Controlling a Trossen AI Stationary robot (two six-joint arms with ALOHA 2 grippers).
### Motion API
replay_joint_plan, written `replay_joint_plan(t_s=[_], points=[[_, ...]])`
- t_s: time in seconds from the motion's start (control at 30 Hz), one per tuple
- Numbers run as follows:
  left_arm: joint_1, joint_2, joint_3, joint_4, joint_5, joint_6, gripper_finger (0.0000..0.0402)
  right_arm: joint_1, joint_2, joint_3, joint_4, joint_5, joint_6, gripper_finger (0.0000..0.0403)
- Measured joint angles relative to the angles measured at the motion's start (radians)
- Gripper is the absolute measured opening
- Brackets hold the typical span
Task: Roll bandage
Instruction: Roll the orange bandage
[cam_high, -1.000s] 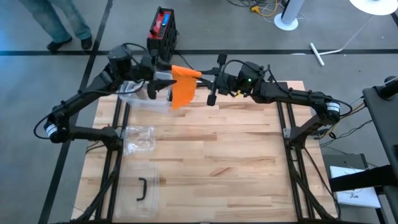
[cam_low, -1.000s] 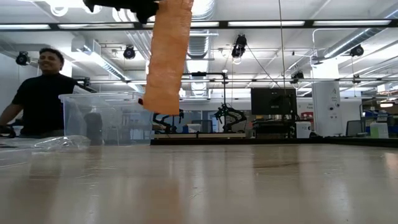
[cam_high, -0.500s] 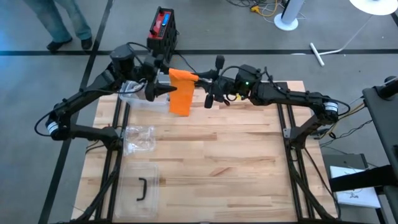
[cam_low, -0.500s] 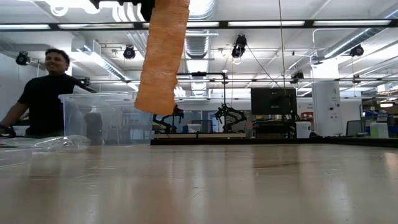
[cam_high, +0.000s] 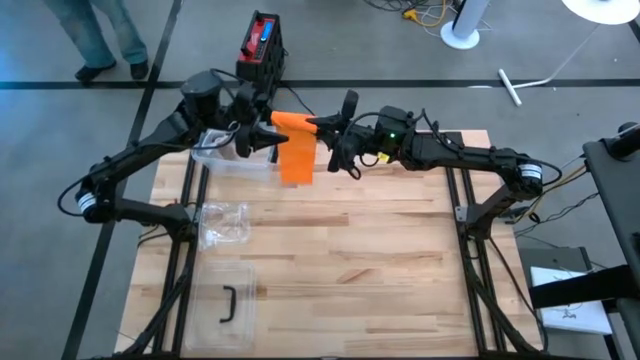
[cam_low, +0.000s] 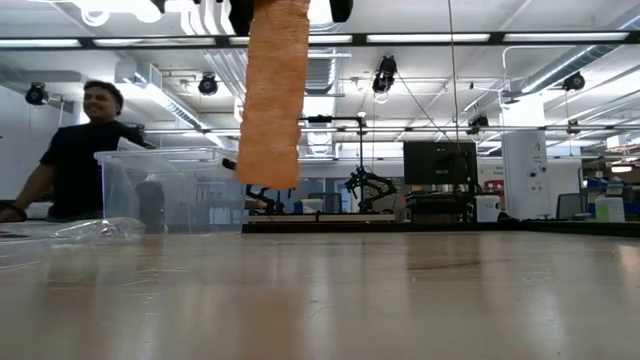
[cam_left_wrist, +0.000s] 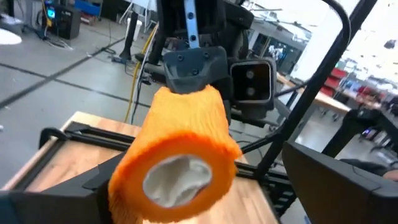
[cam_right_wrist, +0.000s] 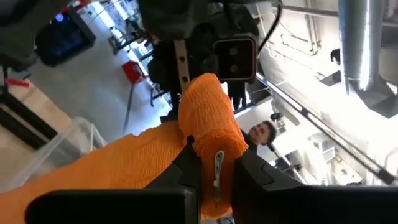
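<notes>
High view: orange crepe bandage roll is pinched up near the tabletop's far edge by the shut right hand; left hand is spread wide beside it, strip dangling loose.

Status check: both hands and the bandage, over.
Right hand shut on the bandage roll, above the table's far edge. Left hand open beside the roll. Tail hangs free, clear of the table. Clear bin nearby, nothing blocking.

bandage: hangs above table rear | bin: just left | lid: front-left
</notes>
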Motion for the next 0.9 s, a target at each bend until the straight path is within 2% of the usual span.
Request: replay_joint_plan(t_s=[0.3,0.57,0.7,0.9], points=[[0.000,0.016,0.000,0.030,0.000,-0.152,0.0330,0.000,-0.001,0.000,-0.042,-0.001,-0.107,0.0039],[0.000,0.012,-0.001,0.003,0.015,-0.150,0.0298,0.000,-0.001,0.000,-0.059,-0.026,-0.129,0.0039],[0.000,0.010,-0.001,-0.020,0.016,-0.086,0.0258,0.000,-0.001,0.000,-0.061,-0.036,-0.115,0.0039],[0.000,0.010,-0.001,-0.028,0.009,-0.016,0.0163,0.000,-0.001,0.000,-0.051,-0.056,0.000,0.0043]])
